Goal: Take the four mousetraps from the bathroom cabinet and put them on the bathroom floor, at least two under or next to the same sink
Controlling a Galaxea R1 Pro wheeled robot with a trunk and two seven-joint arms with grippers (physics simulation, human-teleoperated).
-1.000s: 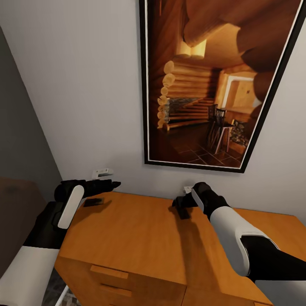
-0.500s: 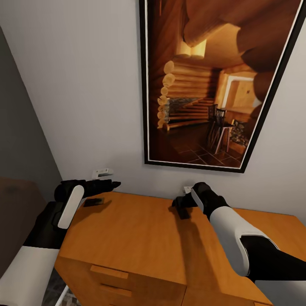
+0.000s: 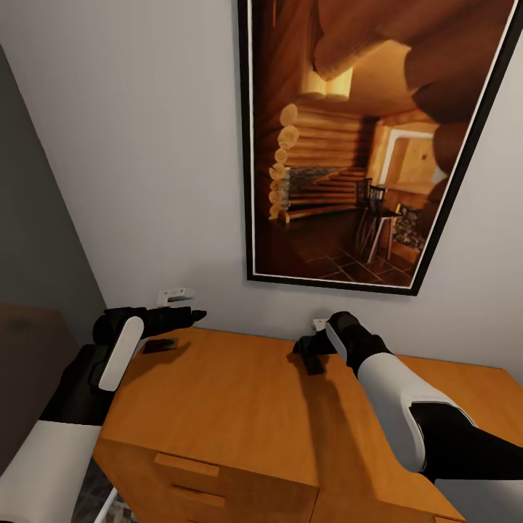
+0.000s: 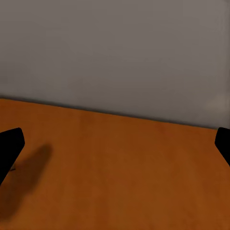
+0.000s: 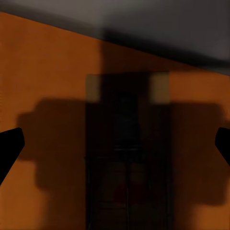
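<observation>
While both arms hang over cabinet (image 3: 240, 407) top, two mousetraps visible. Right gripper (image 3: 311, 354) low over one mousetrap (image 5: 127, 158), jaws spread wide either side, holding nothing; trap lies flat on wood near wall. Left gripper (image 3: 190, 315) near cabinet's back left corner, jaws wide apart and empty too, second mousetrap (image 3: 160, 345) flat just beside it. Framed log-cabin picture (image 3: 356, 145) on wall above.
</observation>
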